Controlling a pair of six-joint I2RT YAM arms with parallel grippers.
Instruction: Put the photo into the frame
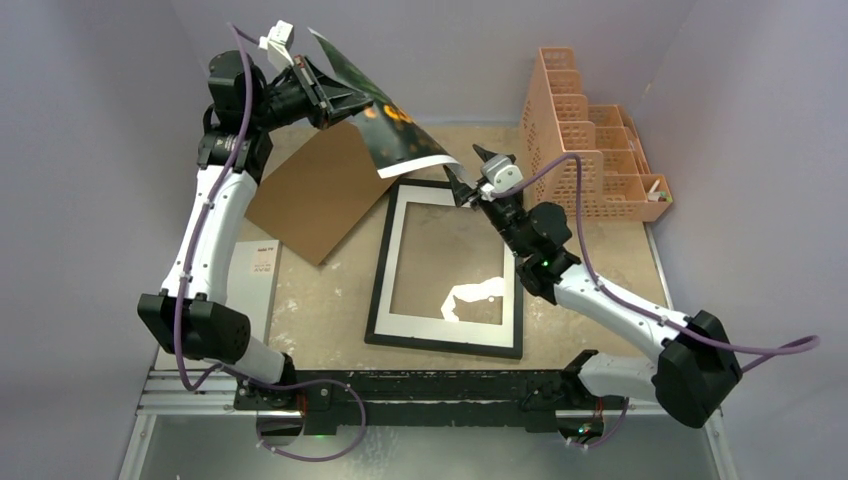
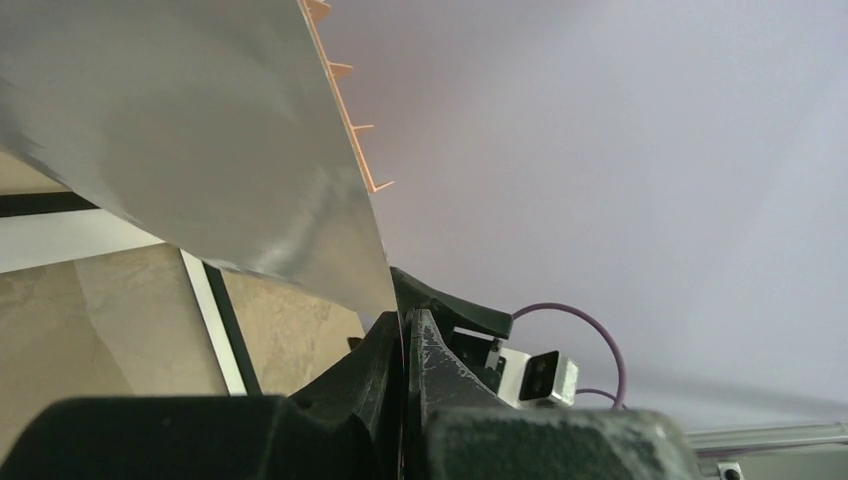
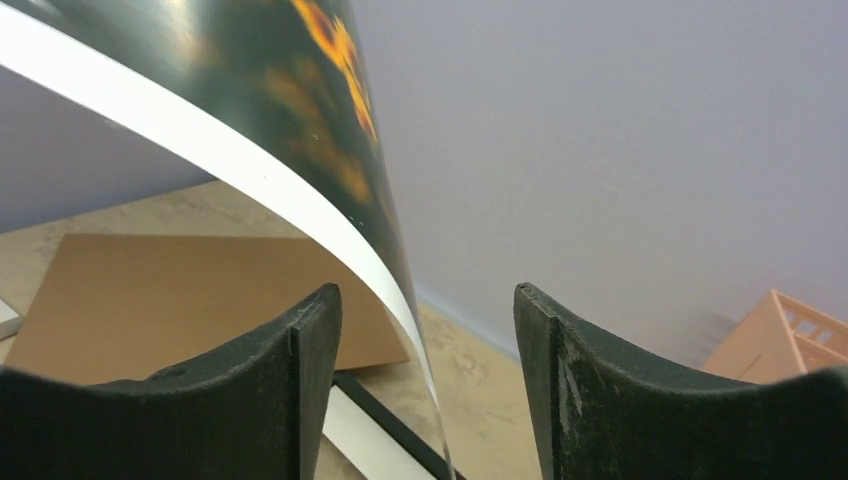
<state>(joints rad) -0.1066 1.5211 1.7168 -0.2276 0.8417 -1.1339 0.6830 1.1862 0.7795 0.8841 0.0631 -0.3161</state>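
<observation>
Left end effector (image 1: 338, 100) is pinched tight on the photo (image 1: 395, 125), up off the desk (image 1: 320, 300) behind the far-left corner of the frame (image 1: 445, 345). Photo hangs bowed in the air, its white-bordered free edge drooping to the frame's far edge. Right end effector (image 1: 468, 168) sits over the frame's far-right corner, fingers spread, photo edge in the gap, neither finger touching it. Frame lies flat. Brown board (image 1: 315, 195) left of frame; peach organizer (image 1: 585, 150) right of frame.
</observation>
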